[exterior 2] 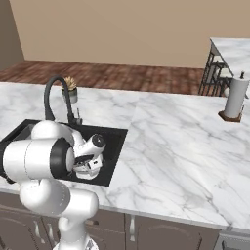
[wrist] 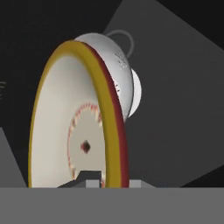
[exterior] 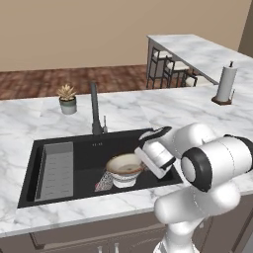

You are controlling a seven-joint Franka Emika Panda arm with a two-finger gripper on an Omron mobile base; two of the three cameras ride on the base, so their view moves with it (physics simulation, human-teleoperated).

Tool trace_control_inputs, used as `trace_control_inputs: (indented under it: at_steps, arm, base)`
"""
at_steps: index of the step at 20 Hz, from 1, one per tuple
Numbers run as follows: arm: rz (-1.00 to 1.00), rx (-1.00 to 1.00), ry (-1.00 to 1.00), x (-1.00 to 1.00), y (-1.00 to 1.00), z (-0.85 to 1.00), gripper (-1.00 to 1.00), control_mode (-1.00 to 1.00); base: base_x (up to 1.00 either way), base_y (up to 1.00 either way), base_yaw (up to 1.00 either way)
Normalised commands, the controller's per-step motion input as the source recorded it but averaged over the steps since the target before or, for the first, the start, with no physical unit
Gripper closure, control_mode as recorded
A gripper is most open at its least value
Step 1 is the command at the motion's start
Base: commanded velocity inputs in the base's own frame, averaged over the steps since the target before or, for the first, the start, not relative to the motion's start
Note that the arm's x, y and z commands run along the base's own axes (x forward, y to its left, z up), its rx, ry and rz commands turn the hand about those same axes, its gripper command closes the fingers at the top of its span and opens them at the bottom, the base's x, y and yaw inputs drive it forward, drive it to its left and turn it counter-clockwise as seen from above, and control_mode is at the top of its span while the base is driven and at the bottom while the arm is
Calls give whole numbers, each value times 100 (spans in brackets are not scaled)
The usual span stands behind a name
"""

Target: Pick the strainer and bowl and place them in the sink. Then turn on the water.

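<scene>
Bowl (exterior: 124, 167): being seen at centre of the left base view, inside the sink, upright, right of the grey ribbed tray; in the hand view it is being shown rim-on across the left half of the frame, pale inside with a ring pattern.
Sink (exterior: 29, 170): being shown as a black basin across the lower left of the left base view; its ribbed tray (exterior: 56, 170) is lying at the far left of the basin.
Faucet (exterior: 95, 109): standing at upper centre-left, behind the basin; no blue stream is being seen, so the water is judged not yet on.
Strainer (wrist: 124, 74): being seen in the hand view at upper centre, just behind the bowl's rim, apparently touching it; in the left base view a meshed shape is lying at the bowl's lower-left foot.
Gripper (exterior: 142, 155): being held at the bowl's right rim, centre-right of the left base view; whether the fingers are apart or clamped on the rim cannot be told.
Handling: the bowl is judged rigid, smooth and likely breakable, so the rim is judged the best hold; the strainer is judged light and easily nudged.
Progress: both items are judged to be lying in the basin.
</scene>
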Motion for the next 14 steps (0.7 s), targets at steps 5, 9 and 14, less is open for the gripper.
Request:
trace_control_inputs:
  at_steps: [5, 9, 14]
  arm:
    - [0, -1, 4, 13, 7, -16, 100, -100]
    - [0, -2, 1, 16, 4, -20, 100, -100]
    - [0, -1, 0, 22, 1, -26, 100, -100]
  base:
    - [0, 0, 0]
    - [0, 0, 0]
    - [0, 0, 0]
